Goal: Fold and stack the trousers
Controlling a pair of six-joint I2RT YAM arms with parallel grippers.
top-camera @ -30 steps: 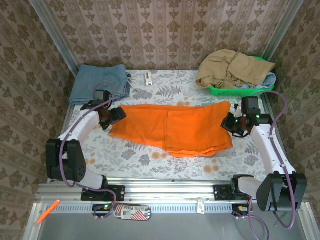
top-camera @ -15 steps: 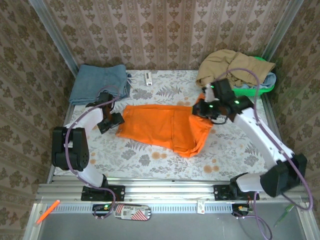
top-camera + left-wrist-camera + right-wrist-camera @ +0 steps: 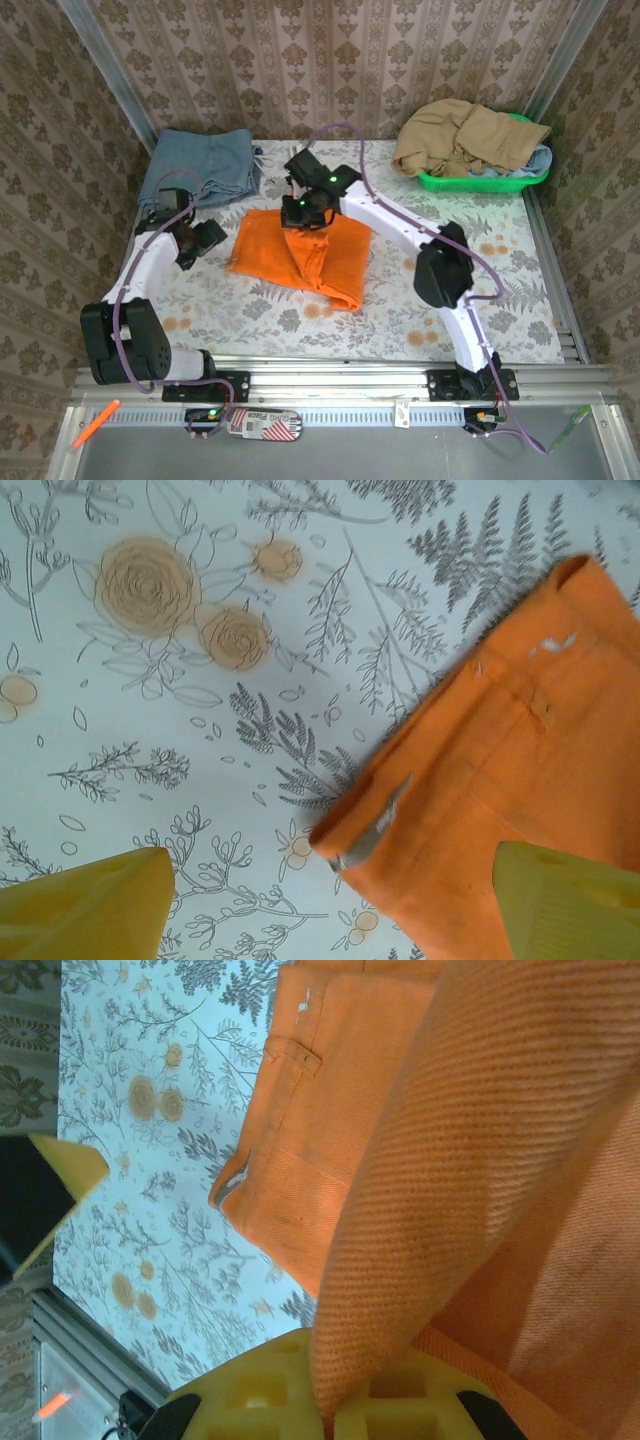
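Swung across from the right side, the right gripper (image 3: 303,213) hangs over the trousers (image 3: 320,255), orange cloth pinched between its fingers. The left gripper (image 3: 205,238), spread, sits beside the waist corner. Doubled mid-table (image 3: 480,280), the trousers' long axis runs left-right, waist leftward.

The trousers (image 3: 268,252) lie on the table (image 3: 500,290), folded garment (image 3: 195,165) behind-left, basket (image 3: 470,184) behind-right.

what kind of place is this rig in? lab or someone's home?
Probably a lab test cell dressed as a home: wallpapered panels in an aluminium frame, floral table cover, orange trousers and a green basket of clothes.
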